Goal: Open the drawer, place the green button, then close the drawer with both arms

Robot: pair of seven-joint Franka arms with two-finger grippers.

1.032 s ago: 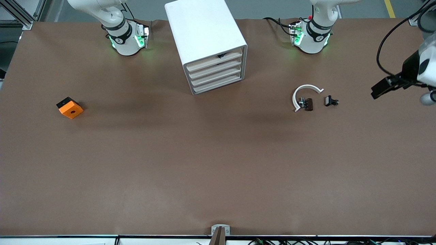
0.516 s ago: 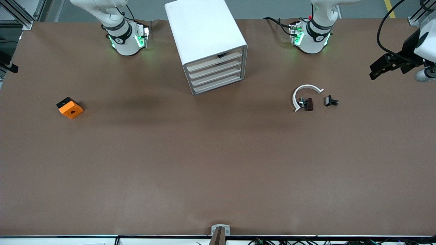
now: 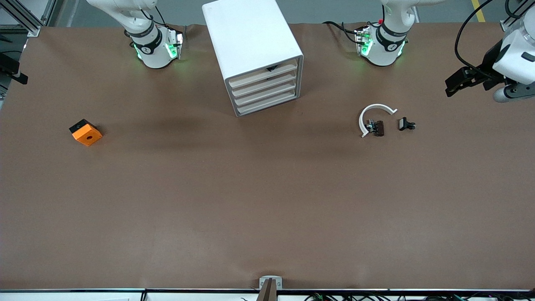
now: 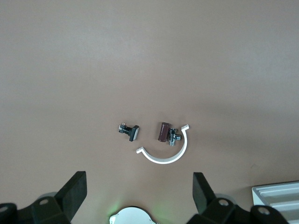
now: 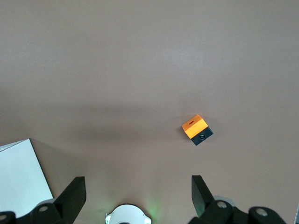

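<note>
The white cabinet (image 3: 250, 42) stands between the two arm bases, and its four cream-fronted drawers (image 3: 264, 88) all sit pushed in. A small dark spot (image 3: 271, 68) shows at the top drawer's upper edge. No green-capped button is in view. My left gripper (image 3: 455, 81) hangs open and empty over the table's edge at the left arm's end. Its wrist view shows the spread fingers (image 4: 74, 192) high over the clips. My right gripper (image 3: 14, 73) shows only partly at the right arm's end. Its wrist view shows open fingers (image 5: 201, 193) holding nothing.
Two small black clips (image 3: 378, 127) (image 3: 406, 124) and a white curved strip (image 3: 372, 113) lie toward the left arm's end; they also show in the left wrist view (image 4: 164, 132). An orange cube (image 3: 85, 132) with a black hole lies toward the right arm's end, also in the right wrist view (image 5: 196, 129).
My left gripper has shifted a little at about the same height. My right gripper has come into view at the other table end. Nothing on the table moved.
</note>
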